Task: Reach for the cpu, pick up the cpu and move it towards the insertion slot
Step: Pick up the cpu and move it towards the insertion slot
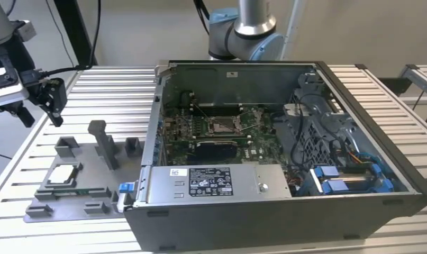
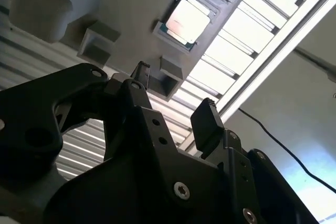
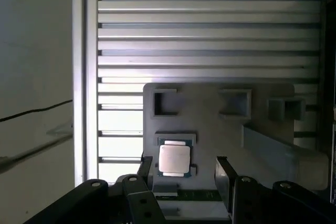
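The cpu [image 1: 63, 174] is a small pale square chip lying flat in a pocket of the grey fixture plate [image 1: 93, 182], at the exterior view's left. My gripper [image 1: 41, 117] hangs well above that plate, open, with nothing between its black fingers. Both wrist views look past the spread fingertips: the gripper [image 3: 183, 163] frames the cpu [image 3: 174, 159] far below, and the gripper [image 2: 173, 88] is apart from the cpu [image 2: 187, 20]. The insertion slot [image 1: 224, 124] is a silver-framed socket on the green board inside the open computer case.
The open computer case [image 1: 270, 211] fills the middle and right of the slatted metal table [image 1: 114, 84]. Grey fixture blocks [image 1: 103, 143] stand upright on the plate near the cpu. The arm's base [image 1: 242, 32] rises behind the case.
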You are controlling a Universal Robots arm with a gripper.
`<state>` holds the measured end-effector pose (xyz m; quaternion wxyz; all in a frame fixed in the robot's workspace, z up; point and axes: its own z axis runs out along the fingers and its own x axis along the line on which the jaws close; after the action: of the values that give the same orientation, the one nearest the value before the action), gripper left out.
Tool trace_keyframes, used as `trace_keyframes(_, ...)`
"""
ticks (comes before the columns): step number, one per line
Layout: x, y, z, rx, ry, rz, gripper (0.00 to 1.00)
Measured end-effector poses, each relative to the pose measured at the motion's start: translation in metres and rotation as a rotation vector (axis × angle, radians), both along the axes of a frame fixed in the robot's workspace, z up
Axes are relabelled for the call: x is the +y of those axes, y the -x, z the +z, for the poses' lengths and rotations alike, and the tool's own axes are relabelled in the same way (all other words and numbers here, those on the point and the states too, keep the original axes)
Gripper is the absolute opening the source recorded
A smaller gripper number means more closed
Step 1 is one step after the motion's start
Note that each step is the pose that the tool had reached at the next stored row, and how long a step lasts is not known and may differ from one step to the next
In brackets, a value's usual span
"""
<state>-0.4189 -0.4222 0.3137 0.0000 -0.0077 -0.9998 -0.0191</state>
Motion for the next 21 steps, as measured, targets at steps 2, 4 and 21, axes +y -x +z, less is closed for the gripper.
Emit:
trace_keyframes(2,-0.0012,0.0000,-0.0038,-0.0001,0.0000,-0.001,1.00)
trace_keyframes(4,-0.0036,0.0001,-0.0073,0.0001,0.0000,-0.001,1.00)
trace_keyframes(21,-0.0242,0.0001,-0.0383,-0.0004,-0.0001,0.006,1.00)
